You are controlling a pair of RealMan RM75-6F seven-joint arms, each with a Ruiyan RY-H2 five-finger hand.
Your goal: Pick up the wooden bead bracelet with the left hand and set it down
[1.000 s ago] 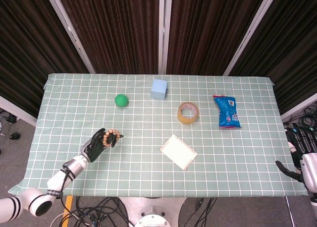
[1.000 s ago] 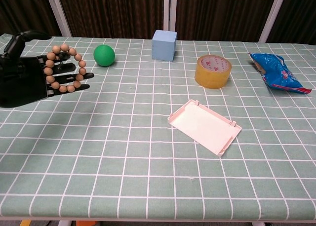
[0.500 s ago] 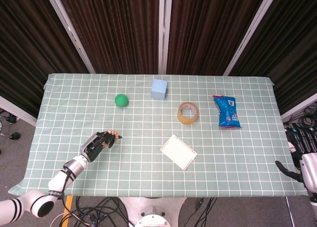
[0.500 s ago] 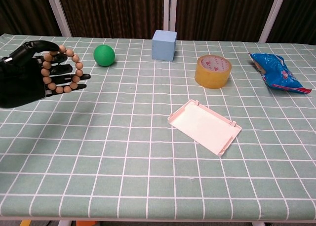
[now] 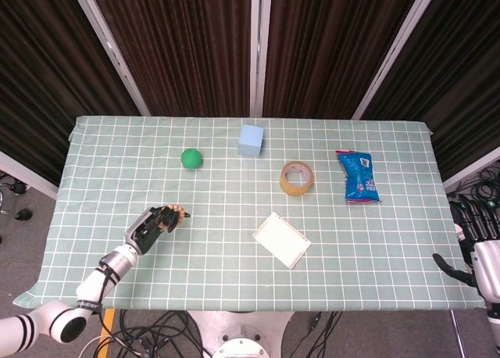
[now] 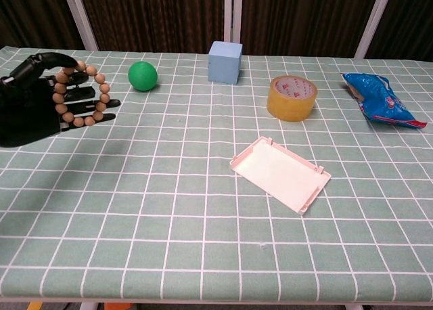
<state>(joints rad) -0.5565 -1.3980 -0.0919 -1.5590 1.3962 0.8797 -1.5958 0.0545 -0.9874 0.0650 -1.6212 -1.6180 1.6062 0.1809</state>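
My black left hand [image 6: 30,100] holds the wooden bead bracelet [image 6: 81,97] at the table's front left; the bead loop hangs around its fingers, with the thumb curled over the top beads. In the head view the same left hand [image 5: 152,227] covers most of the bracelet [image 5: 179,212], leaving only a few beads showing at its tip. My right hand [image 5: 476,245] hangs off the table's right edge, fingers spread, nothing in it.
On the green checked cloth [image 5: 234,280] lie a green ball [image 6: 143,76], a light blue cube [image 6: 224,61], a roll of tape [image 6: 291,98], a blue snack bag [image 6: 382,101] and a pink flat tray [image 6: 279,173].
The left hand's fingers and thumb have closed around the bracelet and drawn it slightly toward the left; the bead loop now shows less. The right hand has not moved.
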